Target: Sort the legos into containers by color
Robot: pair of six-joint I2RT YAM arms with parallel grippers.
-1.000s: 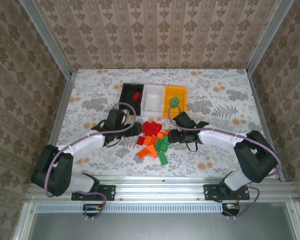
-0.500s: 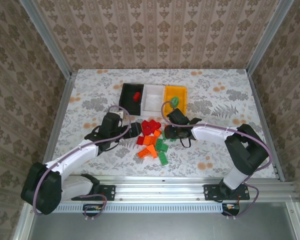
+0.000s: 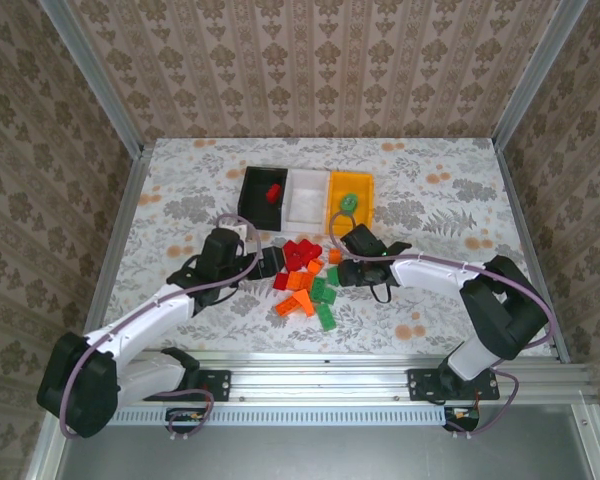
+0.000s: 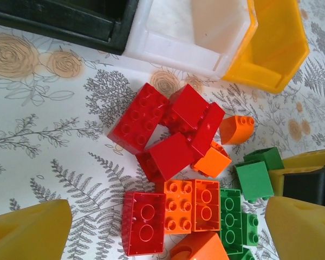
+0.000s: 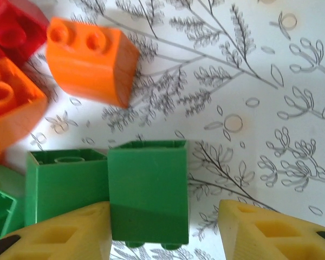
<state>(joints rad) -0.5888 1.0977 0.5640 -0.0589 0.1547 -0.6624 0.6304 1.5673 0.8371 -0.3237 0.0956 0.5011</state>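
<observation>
**Top view.** Three bins stand in a row at the far middle of the surface (image 3: 180,180).
- The black bin (image 3: 255,203) is on the left, with one red lego (image 3: 273,192) inside.
- The white bin (image 3: 307,195) is in the middle.
- The yellow-orange bin (image 3: 364,186) is on the right, with one green lego (image 3: 350,202) inside.

The loose pile of legos (image 3: 305,280), red, orange and green, lies on the surface just on the near side of the bins. The left claw (image 3: 270,262) is at the pile's left edge. The right claw (image 3: 338,270) is at its right edge.

**Left wrist view.** The left claw (image 4: 168,230) has its jaws wide apart and clamped on nothing. A flat red brick (image 4: 143,222) and two orange bricks (image 4: 192,208) lie on the surface between the fingertips (image 4: 27,233). A cluster of red bricks (image 4: 168,127) lies beyond them. The near corners of all three bins run along the top edge.

**Right wrist view.** The right claw (image 5: 162,219) has its jaws apart, and a green brick (image 5: 149,184) lies between the fingers (image 5: 59,235). The finger on the view's left overlaps the brick's corner. The other finger is clear of the brick, with bare surface showing between them, so the brick is not clamped. A second green brick (image 5: 65,184) touches the first. An orange brick (image 5: 92,62) lies apart, further out.
</observation>
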